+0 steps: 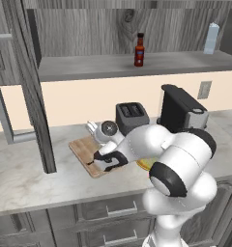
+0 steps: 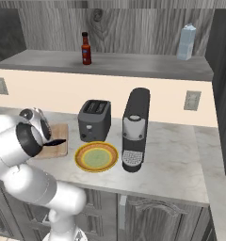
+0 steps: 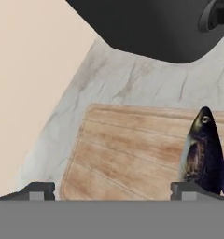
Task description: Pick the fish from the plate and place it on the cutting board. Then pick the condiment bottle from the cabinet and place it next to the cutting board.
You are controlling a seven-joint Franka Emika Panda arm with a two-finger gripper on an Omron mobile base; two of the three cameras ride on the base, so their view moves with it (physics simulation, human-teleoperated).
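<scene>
The fish (image 3: pixel 205 151) lies on the cutting board (image 3: pixel 128 154), its head toward the board's far edge and its long axis running along the line of the hand, close against one finger (image 3: pixel 193 190) and off to that side of the gap, not centred in it. The fingers stand wide apart and hold nothing, so the fish appears released onto the board, which sits near the worktop's (image 1: pixel 21 173) back-left part, left of the toaster (image 2: pixel 94 120). The plate (image 2: pixel 96 156) by the worktop's front edge, between board and coffee machine (image 2: pixel 135 129), is bare. What the coming move likely turns on is the condiment bottle (image 1: pixel 139 49): it stands upright on the cabinet shelf (image 1: pixel 89 65), well above and behind the gripper (image 1: pixel 101 161), towards the wall and a little to the right of the board. The gripper would have to rise clear of the fish and reach up and back, meeting the bottle's upright axis from the front. The pale carton (image 1: pixel 211 38) stands well apart at the shelf's right end.
</scene>
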